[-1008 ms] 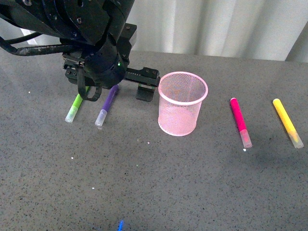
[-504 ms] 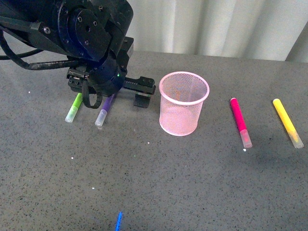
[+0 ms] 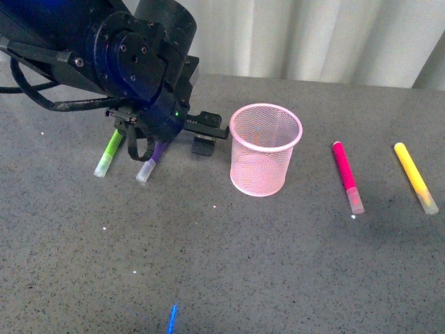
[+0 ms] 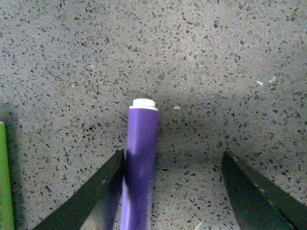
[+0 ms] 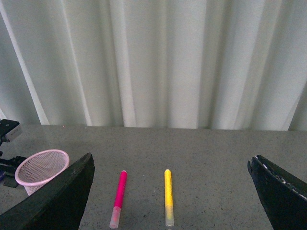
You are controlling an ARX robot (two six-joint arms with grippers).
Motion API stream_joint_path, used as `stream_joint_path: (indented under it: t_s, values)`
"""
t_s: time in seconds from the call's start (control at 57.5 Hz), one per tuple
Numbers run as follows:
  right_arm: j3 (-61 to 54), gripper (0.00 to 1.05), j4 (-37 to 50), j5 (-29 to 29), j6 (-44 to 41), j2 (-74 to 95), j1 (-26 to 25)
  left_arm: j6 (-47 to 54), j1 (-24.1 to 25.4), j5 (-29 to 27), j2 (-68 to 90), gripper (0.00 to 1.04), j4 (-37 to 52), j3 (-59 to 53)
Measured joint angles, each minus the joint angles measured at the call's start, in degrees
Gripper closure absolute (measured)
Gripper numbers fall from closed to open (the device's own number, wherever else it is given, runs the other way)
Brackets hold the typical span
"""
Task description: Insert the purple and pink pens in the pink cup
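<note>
The purple pen point(image 3: 151, 158) lies on the grey table left of the pink cup point(image 3: 264, 149); its clear cap points toward me. My left gripper point(image 3: 149, 142) is open and low over it. In the left wrist view the purple pen point(image 4: 140, 158) lies between the jaws, against one finger point(image 4: 103, 191), with a wide gap to the other. The pink pen point(image 3: 346, 174) lies flat right of the cup; it also shows in the right wrist view point(image 5: 119, 196). My right gripper point(image 5: 172, 191) is open and empty, raised far from the pens, and out of the front view.
A lime-green marker point(image 3: 108, 153) lies just left of the purple pen, close to the left gripper. A yellow marker point(image 3: 415, 176) lies right of the pink pen. A pale curtain point(image 5: 153, 62) hangs behind the table's far edge.
My left arm has shifted slightly right and lower over the purple pen. The pens and the cup have not moved.
</note>
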Motion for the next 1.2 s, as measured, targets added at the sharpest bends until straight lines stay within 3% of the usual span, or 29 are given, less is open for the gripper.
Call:
stream_joint_path:
  t_s: [0.191, 0.313, 0.678, 0.904, 1.2]
  values:
    - [0.0, 0.07, 0.0, 0.0, 0.0, 0.0, 0.0, 1.6, 1.2, -1.0, -0.2, 0.80, 1.2, -1.4]
    - [0.0, 0.07, 0.0, 0.0, 0.0, 0.0, 0.0, 1.9, 1.6, -1.8, -0.6, 0.92, 1.3, -1.9]
    - [0.0, 0.07, 0.0, 0.0, 0.0, 0.0, 0.0, 0.3, 1.6, -1.7, -2.5, 0.93, 0.2, -3.8]
    - [0.0, 0.07, 0.0, 0.0, 0.0, 0.0, 0.0, -7.8, -0.5, 1.3, -9.3, 0.93, -0.6, -5.9]
    - [0.0, 0.07, 0.0, 0.0, 0.0, 0.0, 0.0, -14.4, -5.1, -2.2, -23.1, 0.93, 15.3, -9.8]
